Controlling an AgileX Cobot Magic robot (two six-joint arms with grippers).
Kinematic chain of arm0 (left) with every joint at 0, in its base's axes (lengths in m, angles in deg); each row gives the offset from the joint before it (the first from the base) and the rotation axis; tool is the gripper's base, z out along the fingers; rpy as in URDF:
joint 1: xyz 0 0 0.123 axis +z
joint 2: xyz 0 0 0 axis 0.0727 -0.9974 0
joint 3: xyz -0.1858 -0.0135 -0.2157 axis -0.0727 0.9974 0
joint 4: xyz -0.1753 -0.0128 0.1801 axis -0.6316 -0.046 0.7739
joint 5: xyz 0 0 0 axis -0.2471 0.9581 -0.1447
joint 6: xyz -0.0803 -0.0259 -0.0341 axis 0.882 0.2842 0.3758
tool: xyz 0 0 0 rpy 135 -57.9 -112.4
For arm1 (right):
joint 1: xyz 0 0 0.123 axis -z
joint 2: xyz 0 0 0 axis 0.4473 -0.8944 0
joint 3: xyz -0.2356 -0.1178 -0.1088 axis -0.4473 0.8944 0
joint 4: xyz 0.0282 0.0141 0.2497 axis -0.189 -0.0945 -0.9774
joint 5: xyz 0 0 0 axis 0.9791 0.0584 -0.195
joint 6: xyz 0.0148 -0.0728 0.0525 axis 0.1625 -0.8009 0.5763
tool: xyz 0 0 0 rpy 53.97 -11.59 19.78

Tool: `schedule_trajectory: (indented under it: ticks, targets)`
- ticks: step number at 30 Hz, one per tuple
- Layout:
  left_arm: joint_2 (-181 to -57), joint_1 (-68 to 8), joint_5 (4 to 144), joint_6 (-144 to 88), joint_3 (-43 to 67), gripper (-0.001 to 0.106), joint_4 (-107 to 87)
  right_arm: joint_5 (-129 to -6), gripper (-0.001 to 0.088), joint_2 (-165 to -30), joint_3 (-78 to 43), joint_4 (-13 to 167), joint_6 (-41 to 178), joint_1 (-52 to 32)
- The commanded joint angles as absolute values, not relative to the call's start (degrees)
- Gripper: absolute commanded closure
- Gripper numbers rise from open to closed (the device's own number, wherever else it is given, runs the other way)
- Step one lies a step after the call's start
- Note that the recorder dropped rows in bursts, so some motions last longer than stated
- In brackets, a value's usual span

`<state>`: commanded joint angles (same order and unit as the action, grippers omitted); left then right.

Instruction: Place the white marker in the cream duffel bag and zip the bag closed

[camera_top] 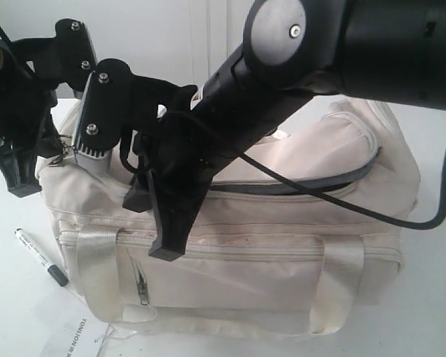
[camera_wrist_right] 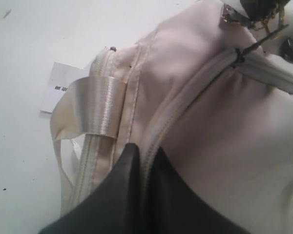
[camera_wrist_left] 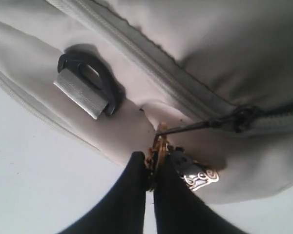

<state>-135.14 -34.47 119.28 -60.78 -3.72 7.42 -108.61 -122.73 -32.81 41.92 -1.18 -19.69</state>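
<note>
One soft cream fabric duffel bag [camera_top: 282,245], curved top zip gaping. One thin white marker [camera_top: 39,255], black-capped, lies on the white surface [camera_top: 15,312] beside it — not inside. Left claw [camera_wrist_left: 151,162] pinches a gold metal ring pull [camera_wrist_left: 158,141]; right claw [camera_wrist_right: 145,152] is squeezed narrow on the zip seam [camera_wrist_right: 185,97].

the cream duffel bag [camera_top: 282,275] is matt woven cloth, faintly smudged; its webbing handle [camera_wrist_right: 100,105] has a ribbed satin sheen. the strap buckle [camera_wrist_left: 85,87] looks like dark matt plastic over grey ribbed webbing. the zipper pull ring [camera_wrist_left: 158,144] is shiny brassy metal. the white marker [camera_top: 37,254] is smooth plastic, the printed sheet [camera_wrist_right: 63,85] matt paper.
</note>
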Motion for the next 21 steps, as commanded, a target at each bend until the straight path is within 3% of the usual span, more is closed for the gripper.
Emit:
schedule_trajectory:
  ticks: [3, 5, 9, 11, 16, 21]
  targets:
    - [-134.21, -34.47, 118.14, -54.46, -3.72, 0.102, 7.18, -107.21, 0.0811, -122.73, -32.81, 41.56, -0.06, -19.69]
    - [-133.46, -34.47, 118.76, -53.49, -3.72, 0.089, 5.67, -106.16, 0.0694, -122.73, -32.81, 41.46, 1.57, -19.69]
    - [-133.35, -34.47, 121.18, -50.15, -3.72, 0.054, 3.83, -104.88, 0.0381, -122.32, -32.81, 41.6, 6.7, -19.69]
    - [-133.35, -34.47, 122.25, -44.08, -3.72, 0.047, 6.26, -104.36, 0.0279, -121.34, -32.81, 41.93, 11.26, -19.58]
    - [-130.5, -34.47, 127.45, -32.36, -3.72, 0.046, 10.78, -103.98, 0.026, -115.75, -32.81, 45.23, 21.54, -19.58]
    - [-125.03, -34.47, 128.29, -31.09, -2.14, 0.046, 2.86, -108.6, 0.0261, -109.0, -32.81, 48.86, 24.92, -17.51]
